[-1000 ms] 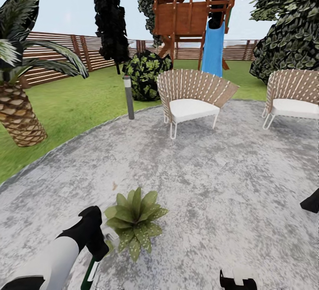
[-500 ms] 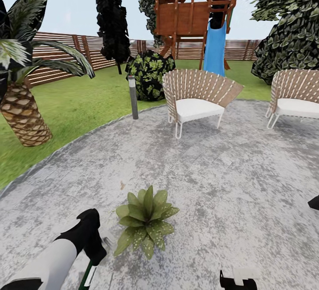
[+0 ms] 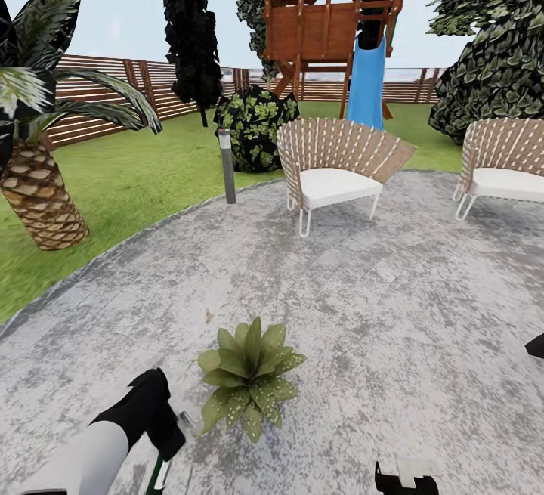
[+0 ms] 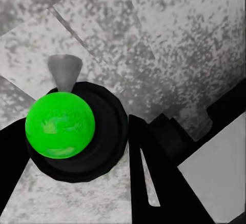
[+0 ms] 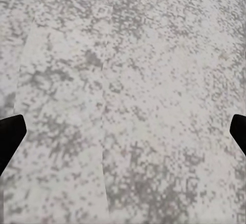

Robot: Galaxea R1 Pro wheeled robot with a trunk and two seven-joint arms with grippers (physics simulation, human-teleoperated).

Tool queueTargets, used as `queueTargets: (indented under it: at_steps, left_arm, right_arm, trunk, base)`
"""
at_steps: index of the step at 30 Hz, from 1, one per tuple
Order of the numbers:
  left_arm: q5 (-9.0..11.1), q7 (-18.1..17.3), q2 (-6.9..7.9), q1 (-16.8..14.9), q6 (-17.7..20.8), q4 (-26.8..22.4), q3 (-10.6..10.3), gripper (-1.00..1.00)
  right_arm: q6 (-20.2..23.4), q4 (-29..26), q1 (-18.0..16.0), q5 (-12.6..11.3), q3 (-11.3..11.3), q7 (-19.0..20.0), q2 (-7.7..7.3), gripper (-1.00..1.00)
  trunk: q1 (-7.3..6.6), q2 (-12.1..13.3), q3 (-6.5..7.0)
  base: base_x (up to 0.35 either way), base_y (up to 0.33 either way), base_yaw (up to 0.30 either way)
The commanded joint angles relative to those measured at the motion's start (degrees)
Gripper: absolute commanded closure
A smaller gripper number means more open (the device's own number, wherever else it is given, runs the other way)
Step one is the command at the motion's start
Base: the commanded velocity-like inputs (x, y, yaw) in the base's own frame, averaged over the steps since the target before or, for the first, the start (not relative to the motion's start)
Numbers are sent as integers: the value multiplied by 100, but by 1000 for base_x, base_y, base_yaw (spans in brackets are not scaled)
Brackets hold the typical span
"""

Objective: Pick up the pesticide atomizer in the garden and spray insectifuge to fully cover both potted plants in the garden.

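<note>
While I scan from the left of the head view, I see the scaly-trunked palm [image 3: 41,193] on the green lawn [image 3: 136,177], with the brown slatted wooden fence [image 3: 98,94] behind it. Low in that corner, my left hand [image 3: 162,434] is clamped on the slim dark green pesticide atomizer with its white label band [image 3: 159,474], whose whitish sprayer head pokes out towards the plant. In the left wrist view the bottle shows as a bright green round top in a black collar with a grey nozzle, black fingers [image 4: 159,183] at either side. Just beside the nozzle, on the round grey mottled stone patio [image 3: 393,314], sits one low rosette of speckled green leaves [image 3: 248,378]; I judge the pick-up done and this plant's spraying at hand, though I see no mist or coating. Farther right stand two woven chairs with white cushions [image 3: 332,170]. My right hand [image 5: 123,131] hangs spread apart over bare stone. A second plant remains to be found.
</note>
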Motion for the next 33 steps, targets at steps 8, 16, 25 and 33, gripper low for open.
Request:
queueTargets:
  at_steps: [8, 16, 25, 33]
  left_arm:
    - [-33, -27, -7, 107, -104, -8, 10, 100]
    - [-61, -18, 16, 377, -132, -66, 25, 100]
    - [-28, -18, 1, 380, -131, -92, 19, 100]
    - [-29, -18, -1, 380, -131, -98, -22, 100]
  right_arm:
    - [-17, 7, -5, 54, -42, -16, 2, -100]
    - [-17, 15, -6, 57, -41, -16, 2, -100]
    - [-17, 7, -4, 53, -42, -25, 3, -100]
    - [-17, 7, -3, 52, -42, -25, 3, -100]
  trunk:
    - [-1, -2, -5]
    - [-1, -2, -5]
    - [-1, -2, -5]
    - [-1, -2, -5]
  base:
    - [0, 0, 0]
    - [0, 1, 0]
    - [0, 259, -45]
    - [0, 91, -278]
